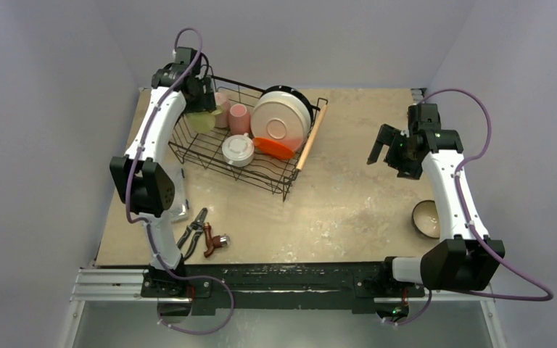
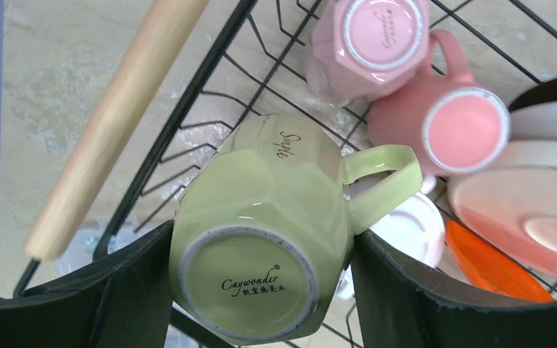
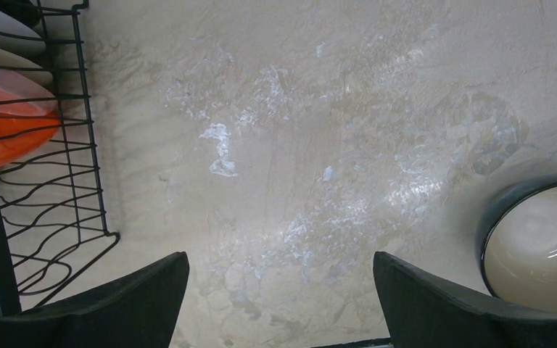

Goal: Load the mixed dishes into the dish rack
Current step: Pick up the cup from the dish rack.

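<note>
The dish rack (image 1: 188, 148), black wire with a wooden handle (image 2: 116, 123), stands at the back left. My left gripper (image 2: 261, 290) is shut on an upside-down yellow-green mug (image 2: 261, 217), base toward the camera, over the rack's left end (image 1: 201, 119). Two pink mugs (image 2: 370, 43) (image 2: 442, 119), a white mug (image 1: 238, 150), a cream plate (image 1: 281, 116) and an orange plate (image 1: 275, 148) sit in the rack. A small dark bowl (image 1: 426, 219) rests on the table at the right. My right gripper (image 3: 281, 297) hangs open over bare table, left of the bowl (image 3: 540, 246).
Pliers (image 1: 194, 230) and a red-handled tool (image 1: 214, 239) lie on the table near the left arm's base. A clear box (image 1: 179, 206) sits partly hidden behind that arm. Purple walls close in the table at the back and both sides.
</note>
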